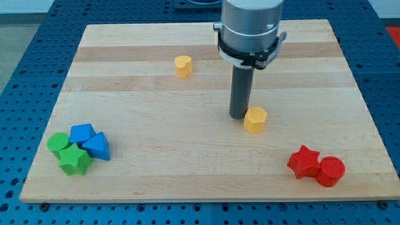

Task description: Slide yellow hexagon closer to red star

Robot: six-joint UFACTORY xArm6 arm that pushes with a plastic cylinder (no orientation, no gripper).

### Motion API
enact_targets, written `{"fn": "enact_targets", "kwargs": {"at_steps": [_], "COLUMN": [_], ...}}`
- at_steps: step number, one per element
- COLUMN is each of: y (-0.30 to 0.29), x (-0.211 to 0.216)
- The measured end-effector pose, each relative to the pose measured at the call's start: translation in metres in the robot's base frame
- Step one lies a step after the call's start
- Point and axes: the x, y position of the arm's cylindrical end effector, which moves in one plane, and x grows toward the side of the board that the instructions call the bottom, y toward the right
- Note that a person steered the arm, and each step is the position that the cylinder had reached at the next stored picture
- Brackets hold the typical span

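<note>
The yellow hexagon (255,119) lies right of the board's middle. The red star (304,162) lies near the view's bottom right, well below and to the right of the hexagon. My tip (237,116) rests on the board just left of the yellow hexagon, touching or nearly touching its upper left side. The rod comes down from the grey arm body at the view's top.
A red cylinder (330,171) touches the red star's right side. A yellow heart-like block (182,65) lies at upper middle. At the lower left sit a green cylinder (59,144), a green star (74,159), a blue block (81,133) and a blue triangle (97,147). The wooden board (187,181) ends close to them.
</note>
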Motion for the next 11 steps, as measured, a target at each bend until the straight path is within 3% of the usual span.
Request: {"fn": "enact_targets", "kwargs": {"at_steps": [1, 4, 7, 10, 11], "y": [0.002, 0.024, 0.046, 0.084, 0.084], "x": [0.018, -0.011, 0.024, 0.030, -0.020]}}
